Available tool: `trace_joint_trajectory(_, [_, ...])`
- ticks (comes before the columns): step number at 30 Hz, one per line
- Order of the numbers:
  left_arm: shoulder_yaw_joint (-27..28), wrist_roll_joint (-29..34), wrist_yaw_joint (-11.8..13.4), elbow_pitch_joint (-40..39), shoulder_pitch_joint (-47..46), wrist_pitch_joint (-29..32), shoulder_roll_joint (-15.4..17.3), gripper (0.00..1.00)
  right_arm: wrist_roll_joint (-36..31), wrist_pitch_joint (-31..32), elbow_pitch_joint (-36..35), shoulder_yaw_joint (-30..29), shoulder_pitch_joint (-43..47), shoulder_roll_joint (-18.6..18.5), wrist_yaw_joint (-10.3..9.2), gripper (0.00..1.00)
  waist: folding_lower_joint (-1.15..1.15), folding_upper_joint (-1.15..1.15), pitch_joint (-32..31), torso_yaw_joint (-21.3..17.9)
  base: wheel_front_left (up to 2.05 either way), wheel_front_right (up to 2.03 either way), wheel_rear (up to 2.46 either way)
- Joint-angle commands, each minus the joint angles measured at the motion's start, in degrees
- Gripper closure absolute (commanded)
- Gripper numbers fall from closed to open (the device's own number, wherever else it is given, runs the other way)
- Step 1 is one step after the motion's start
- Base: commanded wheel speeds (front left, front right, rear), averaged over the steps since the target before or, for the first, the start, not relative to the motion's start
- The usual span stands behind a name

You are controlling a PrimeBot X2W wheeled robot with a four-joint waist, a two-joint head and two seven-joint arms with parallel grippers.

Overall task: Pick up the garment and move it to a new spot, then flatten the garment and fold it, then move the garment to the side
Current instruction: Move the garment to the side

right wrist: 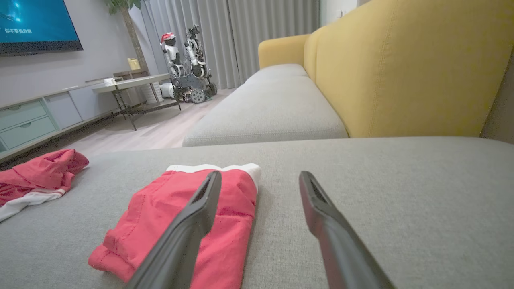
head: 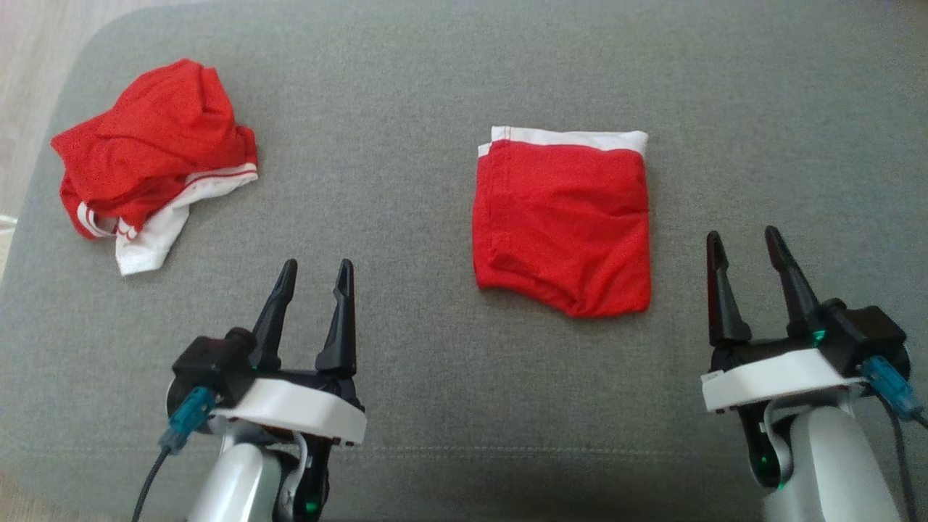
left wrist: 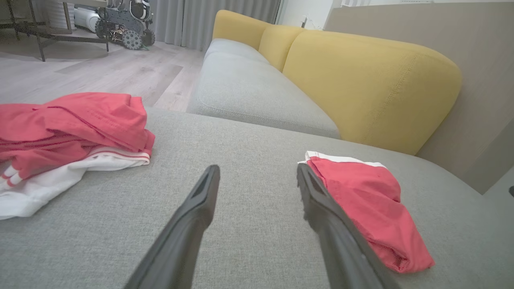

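Note:
A red garment with a white waistband lies folded into a neat rectangle [head: 562,225] on the grey cushion, right of centre; it also shows as the folded garment [left wrist: 369,204] and the folded garment [right wrist: 180,216]. A second red and white garment [head: 152,159] lies crumpled at the far left, seen too as the crumpled garment [left wrist: 68,140] and the crumpled garment [right wrist: 36,176]. My left gripper [head: 313,272] hovers open between the two, nothing between its fingers [left wrist: 200,200]. My right gripper [head: 747,243] stands open just right of the folded piece, fingers [right wrist: 321,208] empty.
The grey cushion [head: 435,391] has its rounded edge at the left, with wooden floor [head: 29,43] beyond. Yellow sofa backrests [left wrist: 373,84] rise behind. Farther off stand a low table [right wrist: 132,86], another robot [right wrist: 186,64] and grey curtains.

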Motion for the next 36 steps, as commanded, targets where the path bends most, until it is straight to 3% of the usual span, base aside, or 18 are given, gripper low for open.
trace_joint_trajectory(1, [1.5,0.6,0.0,-1.9,-1.7,-0.7,0.2,0.00,-0.4,0.7,-1.1,1.4,-1.9,0.3,0.26,0.00,0.00,0.00,0.9,0.3,0.00,0.00,0.00])
trace_joint_trajectory(14, [-1.5,-0.2,-0.2,-1.6,-5.6,-0.7,0.2,0.00,8.3,9.6,9.6,1.7,-11.5,0.4,0.26,0.00,0.00,0.00,8.2,4.0,0.00,0.00,0.00])
trace_joint_trajectory(26, [-2.7,-1.4,0.5,-1.7,-7.4,-0.7,0.2,0.00,8.1,10.8,19.9,1.2,-18.2,0.4,0.26,0.00,0.00,0.00,11.2,7.5,0.00,0.00,0.00])
trace_joint_trajectory(27, [-2.7,-1.4,0.5,-1.7,-7.5,-0.7,0.2,0.00,8.3,11.1,20.6,1.5,-18.5,0.4,0.26,0.09,0.00,0.00,11.2,7.6,0.00,0.00,0.00])
trace_joint_trajectory(28, [-2.7,-1.4,0.5,-1.7,-7.5,-0.7,0.2,0.00,8.3,11.2,21.3,2.0,-18.7,0.4,0.26,0.75,0.00,0.00,11.2,7.7,0.00,0.00,0.00])
trace_joint_trajectory(29, [-2.6,-1.4,0.5,-1.6,-7.5,-0.7,0.2,0.00,8.1,11.3,21.8,2.6,-19.0,0.2,0.26,1.00,0.00,0.00,11.2,7.7,0.00,0.00,0.00])
trace_joint_trajectory(36, [-2.2,-0.9,0.6,-1.6,-7.6,-0.7,0.2,0.00,5.3,9.2,23.1,6.0,-20.5,-2.1,0.26,1.00,0.00,0.00,10.6,6.7,0.00,0.00,0.00])
